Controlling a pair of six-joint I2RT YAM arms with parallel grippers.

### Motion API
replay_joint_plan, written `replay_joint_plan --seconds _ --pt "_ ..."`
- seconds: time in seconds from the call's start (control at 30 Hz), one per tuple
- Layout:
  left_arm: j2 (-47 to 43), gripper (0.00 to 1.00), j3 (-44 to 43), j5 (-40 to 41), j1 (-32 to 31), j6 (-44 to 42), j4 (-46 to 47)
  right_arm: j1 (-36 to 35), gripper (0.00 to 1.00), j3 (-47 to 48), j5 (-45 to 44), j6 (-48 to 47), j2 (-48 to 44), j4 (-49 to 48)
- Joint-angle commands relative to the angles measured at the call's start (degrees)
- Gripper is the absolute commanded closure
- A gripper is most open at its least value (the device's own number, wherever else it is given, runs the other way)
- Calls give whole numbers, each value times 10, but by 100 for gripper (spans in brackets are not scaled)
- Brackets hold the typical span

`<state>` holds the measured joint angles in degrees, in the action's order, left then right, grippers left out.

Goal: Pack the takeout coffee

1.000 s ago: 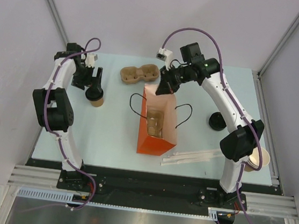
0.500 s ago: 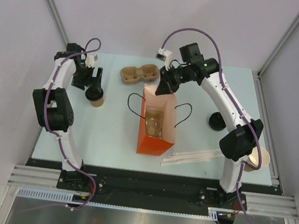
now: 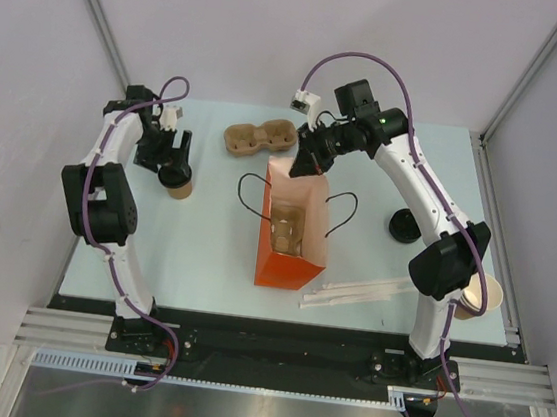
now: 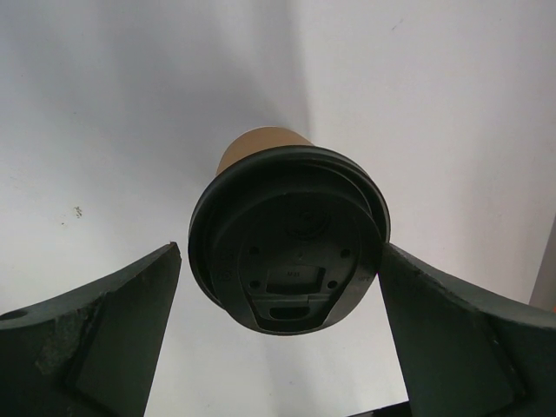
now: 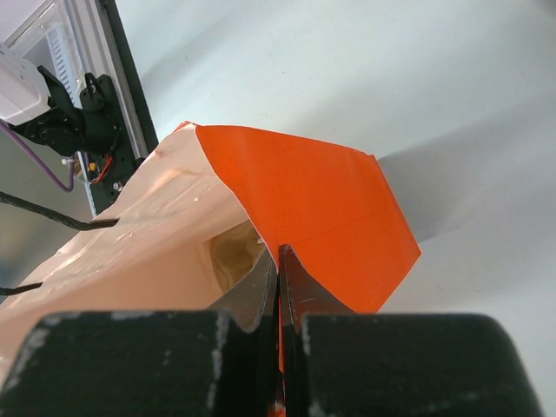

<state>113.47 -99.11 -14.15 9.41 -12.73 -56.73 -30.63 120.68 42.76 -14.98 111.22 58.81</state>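
The takeout coffee (image 3: 177, 184), a tan paper cup with a black lid (image 4: 289, 236), stands at the table's left. My left gripper (image 3: 172, 151) hangs over it, open, with one finger (image 4: 113, 339) on each side of the lid. A gap shows on the left, while the right finger (image 4: 452, 339) is close to the rim. The orange bag (image 3: 290, 262) stands open in the middle, with a tan carrier (image 3: 286, 232) inside. My right gripper (image 3: 302, 164) is shut on the bag's far top edge (image 5: 321, 191), holding that wall up.
A tan two-cup carrier (image 3: 259, 138) lies behind the bag. A loose black lid (image 3: 405, 224) sits at the right. Pale wooden sticks (image 3: 355, 292) lie in front of the bag's right side. A stack of lidless cups (image 3: 482, 292) is at the table's right edge.
The left gripper has edged slightly right, closer over the lidded cup. The bag's lower end has shifted a little. The right gripper keeps its hold.
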Motion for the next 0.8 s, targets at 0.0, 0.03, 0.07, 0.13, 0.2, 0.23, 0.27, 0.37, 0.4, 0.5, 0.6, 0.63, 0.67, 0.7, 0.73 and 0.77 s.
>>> replay_joint_plan --seconds 0.0,0.03,0.07,0.13,0.2,0.23,0.27,0.37,0.4,0.5,0.6,0.63,0.67,0.7,0.73,0.77 --pt "-5 1 3 -1 4 -11 14 0 100 27 14 8 7 -9" --pt "-4 1 3 -1 4 -12 14 0 100 26 14 7 7 -8" --pt "-4 1 4 -2 4 -12 14 1 100 26 14 8 7 -9" --pt "-4 1 7 -2 4 -12 17 0 100 26 14 7 7 -8" --pt "-3 2 8 -2 4 -12 19 2 100 25 13 8 7 -9" --pt "-2 2 8 -2 5 -12 20 1 100 25 13 9 7 -9" --pt "-2 2 8 -3 4 -11 20 1 100 25 13 8 7 -8" --pt "-3 2 12 -4 4 -10 21 2 100 26 12 9 7 -9" --pt "-3 2 14 -4 4 -10 21 2 100 25 12 9 7 -9" --pt "-4 4 19 -5 4 -9 23 2 100 25 12 8 7 -9" --pt "-4 7 18 -7 4 -8 23 2 100 26 12 8 8 -9" --pt "-4 8 18 -5 4 -7 22 2 100 26 12 10 8 -10" --pt "-5 8 18 -5 3 -6 20 2 100 25 11 10 8 -11" --pt "-6 8 19 -5 4 -6 16 2 100 25 11 9 8 -10" --pt "-7 8 21 -4 4 -6 17 2 100 25 12 10 8 -10" --pt "-8 8 23 -3 4 -6 17 2 100 25 12 9 8 -11"
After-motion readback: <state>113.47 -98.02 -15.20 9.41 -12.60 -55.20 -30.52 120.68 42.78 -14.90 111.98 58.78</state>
